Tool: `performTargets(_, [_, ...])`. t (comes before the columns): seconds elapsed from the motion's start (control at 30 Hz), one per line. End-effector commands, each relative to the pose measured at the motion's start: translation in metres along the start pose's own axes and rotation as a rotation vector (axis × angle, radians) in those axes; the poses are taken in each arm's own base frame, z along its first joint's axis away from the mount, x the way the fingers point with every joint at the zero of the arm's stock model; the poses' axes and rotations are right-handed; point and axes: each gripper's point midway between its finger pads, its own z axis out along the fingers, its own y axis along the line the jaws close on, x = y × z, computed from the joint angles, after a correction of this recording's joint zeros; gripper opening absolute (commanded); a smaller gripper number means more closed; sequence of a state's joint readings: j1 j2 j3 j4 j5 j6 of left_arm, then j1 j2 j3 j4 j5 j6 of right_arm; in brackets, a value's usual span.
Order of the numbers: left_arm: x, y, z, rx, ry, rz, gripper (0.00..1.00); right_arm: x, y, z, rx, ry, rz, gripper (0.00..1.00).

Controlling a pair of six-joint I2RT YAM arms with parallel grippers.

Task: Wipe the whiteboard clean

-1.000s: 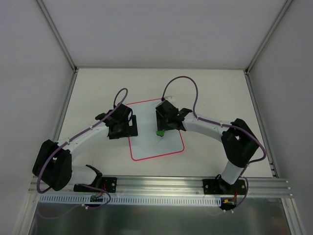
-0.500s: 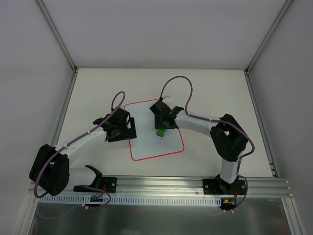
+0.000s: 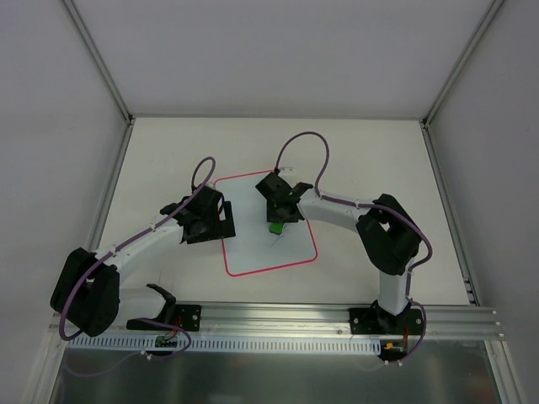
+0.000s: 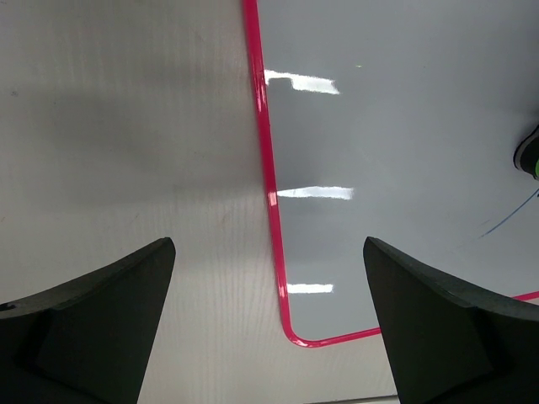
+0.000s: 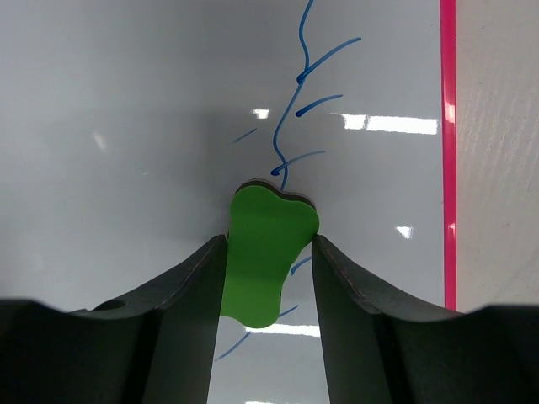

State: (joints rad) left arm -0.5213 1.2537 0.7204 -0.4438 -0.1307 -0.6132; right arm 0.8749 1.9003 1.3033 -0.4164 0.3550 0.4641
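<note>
Right wrist view: the right gripper point(image 5: 269, 242) has both fingers pressed against the sides of a green eraser point(image 5: 268, 261). The eraser stands on the whiteboard point(image 5: 126, 101) at the lower end of a wavering blue pen line point(image 5: 290, 109) with short side strokes. The board's pink rim runs just to the right. In the top external view the whiteboard lies flat on the table point(image 3: 168, 151), between the two arms. The left gripper point(image 4: 268, 244) holds nothing. Its fingers are spread wide over the board's left edge, straddling the rim near a rounded corner.
</note>
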Motion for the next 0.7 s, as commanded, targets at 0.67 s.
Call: performTargets(0.67, [0.002, -0.001, 0.003, 0.020, 0.001, -0.014, 0.96, 0.000, 0.022, 0.006, -0.060, 0.033, -0.132, 0.50])
